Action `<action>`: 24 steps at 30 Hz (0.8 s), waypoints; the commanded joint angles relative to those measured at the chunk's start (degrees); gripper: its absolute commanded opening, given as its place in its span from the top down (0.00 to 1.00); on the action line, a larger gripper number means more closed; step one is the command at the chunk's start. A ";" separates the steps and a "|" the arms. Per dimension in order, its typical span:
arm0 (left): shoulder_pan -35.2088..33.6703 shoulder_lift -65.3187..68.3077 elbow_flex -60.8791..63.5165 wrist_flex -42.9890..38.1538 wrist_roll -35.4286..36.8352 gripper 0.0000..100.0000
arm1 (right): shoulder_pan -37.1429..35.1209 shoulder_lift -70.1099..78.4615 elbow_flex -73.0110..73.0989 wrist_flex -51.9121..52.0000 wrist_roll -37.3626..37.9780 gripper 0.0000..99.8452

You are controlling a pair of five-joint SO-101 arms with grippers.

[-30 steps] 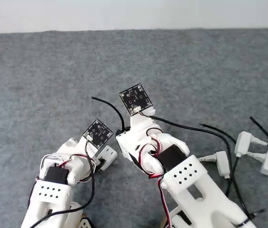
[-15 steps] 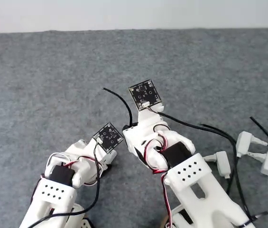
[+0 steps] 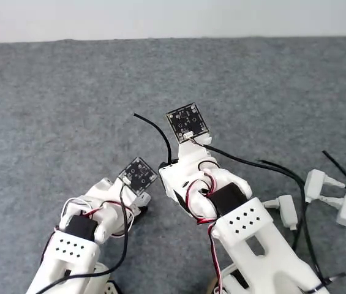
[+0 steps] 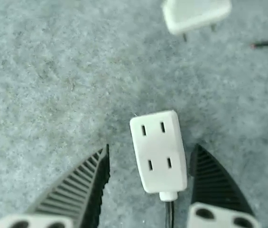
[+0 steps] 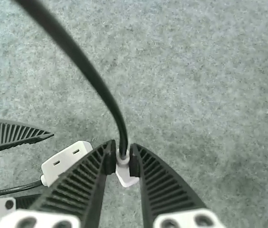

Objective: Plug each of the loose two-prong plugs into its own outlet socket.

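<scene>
At your left arm, the left gripper (image 4: 152, 151) has its fingers spread wide either side of the socket block (image 4: 156, 142), not clamping it. Push now and the block will likely skid on the grey worktop (image 4: 43, 71). Your right gripper (image 5: 121, 151) pinches a white plug (image 5: 125, 176) right where its black cord (image 5: 77, 61) enters, so it may swivel and the prongs may miss the slots. Farther right, spare plugs (image 3: 317, 182) lie among cords.

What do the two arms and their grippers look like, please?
The left arm and right arm are white shells with dotted vent holes, black servo blocks and red and black wires. Each wrist carries a square black circuit board. The left gripper and right gripper have black, tapered, ribbed fingers.
</scene>
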 commanded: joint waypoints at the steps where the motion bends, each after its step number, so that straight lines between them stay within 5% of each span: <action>1: 0.26 3.96 -2.77 -3.16 5.80 0.74 | 0.75 -0.13 -0.44 0.31 -0.62 0.99; 11: -0.88 37.27 -21.14 0.70 7.74 0.75 | 1.89 -0.57 -0.44 0.40 -0.79 0.99; 16: -0.26 39.91 -22.20 2.29 7.74 0.77 | 4.26 -0.57 -0.44 0.31 -1.05 0.99; 20: 3.16 40.18 -22.02 3.87 8.44 0.91 | 5.23 -0.66 -0.44 0.31 -1.05 0.99; 24: 3.96 40.09 -22.37 4.75 19.78 0.93 | 6.11 -0.66 -0.53 0.22 -1.05 0.99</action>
